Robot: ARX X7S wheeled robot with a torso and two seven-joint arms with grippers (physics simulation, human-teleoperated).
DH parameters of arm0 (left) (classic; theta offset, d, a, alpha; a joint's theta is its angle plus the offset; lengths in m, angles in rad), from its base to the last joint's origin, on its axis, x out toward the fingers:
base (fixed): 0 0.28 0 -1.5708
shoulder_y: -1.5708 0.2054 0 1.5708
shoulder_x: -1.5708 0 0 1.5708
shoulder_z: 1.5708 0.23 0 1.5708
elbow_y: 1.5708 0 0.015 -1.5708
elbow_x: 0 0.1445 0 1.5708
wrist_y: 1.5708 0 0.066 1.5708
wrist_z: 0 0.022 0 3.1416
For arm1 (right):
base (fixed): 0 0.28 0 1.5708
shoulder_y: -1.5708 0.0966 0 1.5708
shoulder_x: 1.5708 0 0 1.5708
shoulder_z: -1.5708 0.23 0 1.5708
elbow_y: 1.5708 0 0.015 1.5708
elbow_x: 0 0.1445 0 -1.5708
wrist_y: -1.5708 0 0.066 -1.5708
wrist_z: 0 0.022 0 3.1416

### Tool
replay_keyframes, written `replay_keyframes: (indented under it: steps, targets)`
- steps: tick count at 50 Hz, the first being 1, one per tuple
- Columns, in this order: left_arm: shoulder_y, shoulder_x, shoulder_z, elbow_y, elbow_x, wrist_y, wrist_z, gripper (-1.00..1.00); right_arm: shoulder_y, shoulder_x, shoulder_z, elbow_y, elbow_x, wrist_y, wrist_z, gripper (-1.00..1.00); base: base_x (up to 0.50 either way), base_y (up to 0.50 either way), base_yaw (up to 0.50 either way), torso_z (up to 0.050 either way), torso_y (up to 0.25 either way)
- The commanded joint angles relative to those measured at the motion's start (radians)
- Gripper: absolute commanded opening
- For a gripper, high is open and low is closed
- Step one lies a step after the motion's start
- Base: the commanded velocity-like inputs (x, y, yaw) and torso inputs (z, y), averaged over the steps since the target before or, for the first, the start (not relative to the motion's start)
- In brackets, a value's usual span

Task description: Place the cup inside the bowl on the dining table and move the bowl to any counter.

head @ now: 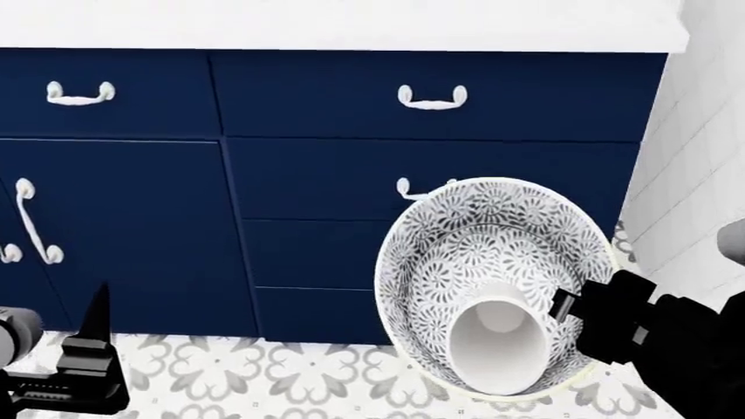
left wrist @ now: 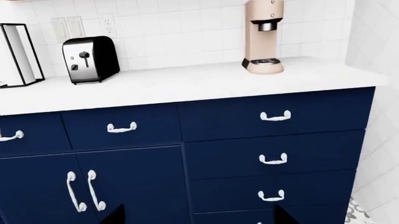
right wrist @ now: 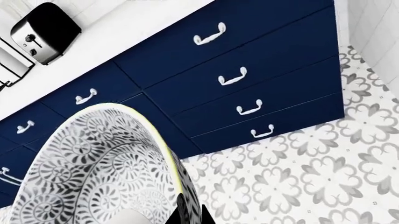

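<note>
Your right gripper (head: 573, 307) pinches the rim of the bowl (head: 495, 244), its jaws closed over the edge, with the cup (head: 498, 346) already lying inside. The bowl hangs tilted in the air in front of the navy drawers (head: 431, 131), below the counter (left wrist: 187, 81). The cup looks to be resting against the low side of the bowl, so level the bowl before you raise it, or the cup may slide out. Lift until the base clears the counter edge, then carry it forward and set it down on the open white stretch between the toaster (left wrist: 90, 58) and the coffee machine (left wrist: 264, 35). Your left gripper (head: 93, 349) is low by the floor tiles (right wrist: 324, 158); its jaws are spread. Keep that arm clear of the cabinet doors.
</note>
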Motion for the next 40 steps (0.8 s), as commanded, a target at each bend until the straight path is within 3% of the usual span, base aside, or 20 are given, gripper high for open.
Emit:
replay_keyframes:
  steps: [1,9,30,40]
  targets:
    - [0.005,-0.005,-0.002,0.002,-0.001,0.003,-0.001,1.00,0.007,0.003,0.015,-0.010,0.011,-0.011,-0.012,-1.00,0.50,0.18,0.00,0.000,0.000]
    - [0.003,-0.004,0.002,-0.001,0.000,0.005,-0.001,1.00,0.001,0.004,0.017,-0.013,0.014,-0.013,-0.012,-1.00,0.50,0.22,0.00,0.000,0.003]
    - [0.004,-0.009,0.000,-0.001,-0.007,0.010,-0.001,1.00,0.019,-0.006,0.001,-0.003,0.021,-0.002,-0.010,-1.00,0.41,0.44,0.00,0.000,0.002]
    - [0.008,-0.011,0.001,-0.002,-0.005,0.016,0.000,1.00,0.013,-0.005,0.006,-0.011,0.028,-0.009,-0.005,-1.00,0.19,0.50,0.00,0.000,0.002]
